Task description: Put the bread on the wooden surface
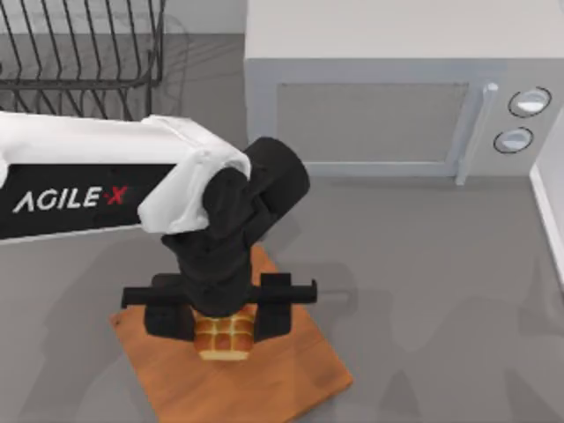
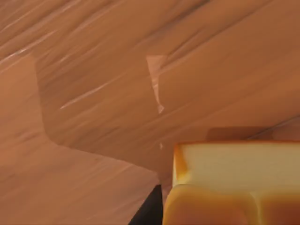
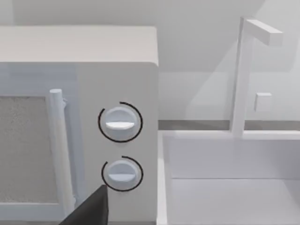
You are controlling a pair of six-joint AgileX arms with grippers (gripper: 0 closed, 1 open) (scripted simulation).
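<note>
Top view, read left to right. A wire dish rack (image 1: 84,48) stands at the far left corner of the grey countertop (image 1: 423,256). The left arm reaches in from the left edge, and the left gripper (image 1: 222,310) is poised directly over the wooden surface (image 1: 291,370), which lies front and centre-left. The bread (image 1: 224,338) sits between the two dark fingers (image 1: 167,319), glossy top up, over the middle of the board. The jaws appear clamped on the bread's sides, one finger against each flank.

Left wrist view: wood grain close under the camera, with the bread's pale side and browned top at the frame edge. Whether the base is actually touching the board or just above it, I cannot tell.

Further right, a white microwave (image 1: 397,97) stands at the back, with a sink (image 3: 234,187) and tap (image 3: 248,75) beyond it in the right wrist view. That view also catches a dark finger tip of the right gripper (image 3: 89,211), parked well away from the work; its jaw state is not readable.

Judgement: placement is nearly complete. To finish well, confirm contact with a slow straight descent, then part the fingers evenly so the bread is not dragged sideways or tipped. Retreat straight up before any lateral motion, since the fingers flank the loaf closely.
</note>
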